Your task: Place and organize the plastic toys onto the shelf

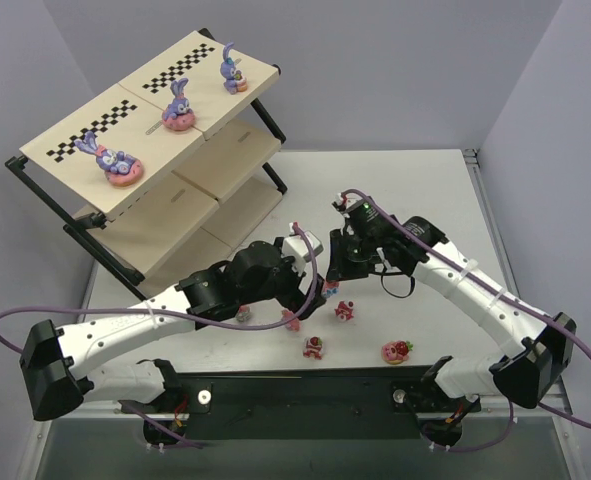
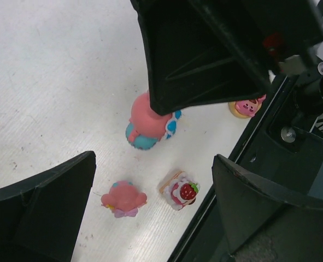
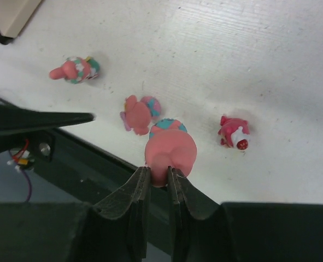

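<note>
- No words, numbers, brand marks or labels were legible in any of the three views
- The checker strips on the top board of the shelf were plain black-and-white squares and bore no characters

The shelf stands slanted at the upper left. Three purple bunnies, two of them on pink donut bases, sit in a row on its top board. At lower middle lie small pink figures, well apart - one strawberry-topped. One pink round figure is pinched in the right gripper.
</note>
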### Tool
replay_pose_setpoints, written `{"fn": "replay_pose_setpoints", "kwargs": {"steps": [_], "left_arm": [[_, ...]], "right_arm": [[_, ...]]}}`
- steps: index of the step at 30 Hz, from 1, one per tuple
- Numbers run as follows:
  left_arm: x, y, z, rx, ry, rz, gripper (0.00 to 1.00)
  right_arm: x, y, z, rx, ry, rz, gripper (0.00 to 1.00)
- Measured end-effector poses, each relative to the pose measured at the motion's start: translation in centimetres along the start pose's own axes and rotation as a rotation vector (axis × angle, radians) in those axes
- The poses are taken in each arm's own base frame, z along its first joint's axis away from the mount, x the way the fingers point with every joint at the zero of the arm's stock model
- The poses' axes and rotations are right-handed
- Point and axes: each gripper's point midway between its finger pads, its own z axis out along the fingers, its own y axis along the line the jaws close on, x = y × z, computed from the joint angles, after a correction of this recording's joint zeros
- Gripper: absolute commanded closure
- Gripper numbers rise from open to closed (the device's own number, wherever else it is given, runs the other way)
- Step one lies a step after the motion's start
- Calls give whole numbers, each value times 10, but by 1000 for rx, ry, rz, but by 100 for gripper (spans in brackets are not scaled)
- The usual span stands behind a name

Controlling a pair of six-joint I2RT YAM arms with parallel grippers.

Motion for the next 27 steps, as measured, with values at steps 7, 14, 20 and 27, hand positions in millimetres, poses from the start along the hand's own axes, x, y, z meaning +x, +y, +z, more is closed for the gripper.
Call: {"fn": "replay_pose_setpoints", "kwargs": {"steps": [7, 14, 20, 27], "left_arm": [[0, -9, 22, 62, -5, 35, 3], [-5, -11, 28, 70, -32, 51, 7], [-5, -13, 30, 87, -31, 58, 7], [-2, -16, 29, 103, -20, 61, 7]], "right_arm": [[7, 22, -25, -118, 62, 29, 100], [11, 31, -34, -158, 94, 40, 100], [11, 30, -35, -160, 98, 50, 100], [9, 30, -36, -160, 93, 57, 100]]}}
